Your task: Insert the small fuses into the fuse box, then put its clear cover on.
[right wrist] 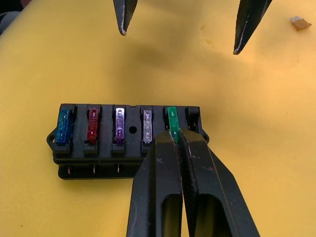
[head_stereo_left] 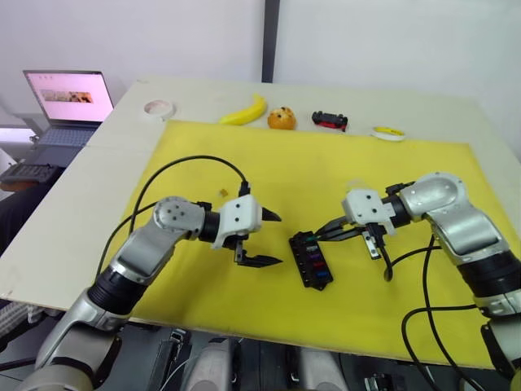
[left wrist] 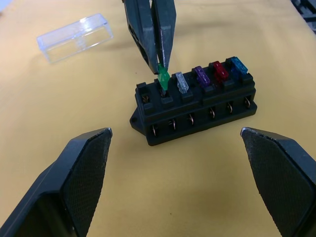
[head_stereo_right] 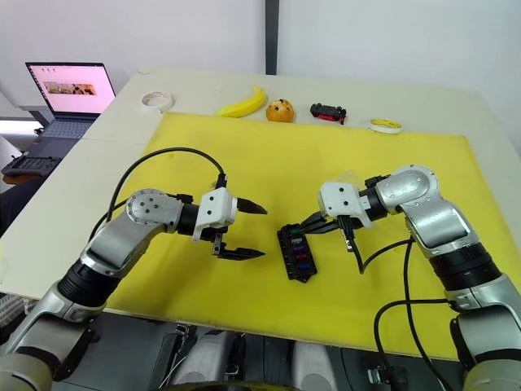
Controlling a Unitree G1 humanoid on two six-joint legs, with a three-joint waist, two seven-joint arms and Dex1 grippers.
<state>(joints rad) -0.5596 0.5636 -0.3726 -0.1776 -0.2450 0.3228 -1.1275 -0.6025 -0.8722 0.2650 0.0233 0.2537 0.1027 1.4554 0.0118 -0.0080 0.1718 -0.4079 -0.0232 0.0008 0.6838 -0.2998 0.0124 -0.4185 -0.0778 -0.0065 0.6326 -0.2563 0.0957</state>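
Right gripper [right wrist: 177, 136] pinches the green fuse [right wrist: 172, 120], its fingers closed on it over the fifth slot of the fuse box [head_stereo_left: 310, 259], which lies on the yellow mat [head_stereo_left: 326, 163]. Left gripper [head_stereo_left: 270, 239] hangs wide open just beside the box. Clear cover [left wrist: 75, 37] lies near it; a brown-yellow fuse [right wrist: 299, 22] lies apart.

A pale table [head_stereo_left: 98, 163] with a yellow mat [head_stereo_left: 326, 179] meets white walls [head_stereo_left: 163, 32] beyond the grippers.
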